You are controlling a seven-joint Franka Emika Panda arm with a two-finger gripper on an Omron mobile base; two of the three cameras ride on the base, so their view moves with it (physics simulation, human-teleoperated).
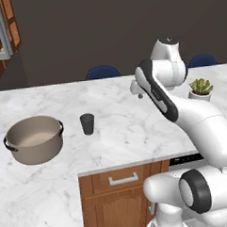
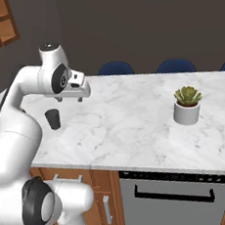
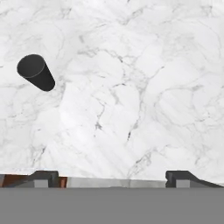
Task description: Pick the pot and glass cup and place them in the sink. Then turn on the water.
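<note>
The pot point(image 1: 34, 139), wide and taupe-grey with two black side handles, stands on the white marble counter point(image 1: 121, 138) at the left. The glass cup point(image 1: 87, 124) point(image 2: 52, 119) point(image 3: 36, 72), a small dark tumbler, stands upright to the right of the pot. My gripper point(image 2: 70, 99) point(image 3: 113, 177) hangs above the counter to the right of the cup and well apart from it. It is open, and there is only bare marble between its fingertips point(image 3: 43, 176). The sink and the water are out of view.
A potted succulent point(image 1: 201, 88) point(image 2: 187, 105) stands on the counter's right side. Blue chair backs point(image 1: 102, 71) point(image 2: 116, 68) line the far edge. Below the near edge are a wooden drawer point(image 1: 121, 178) and a dishwasher front point(image 2: 175, 196).
</note>
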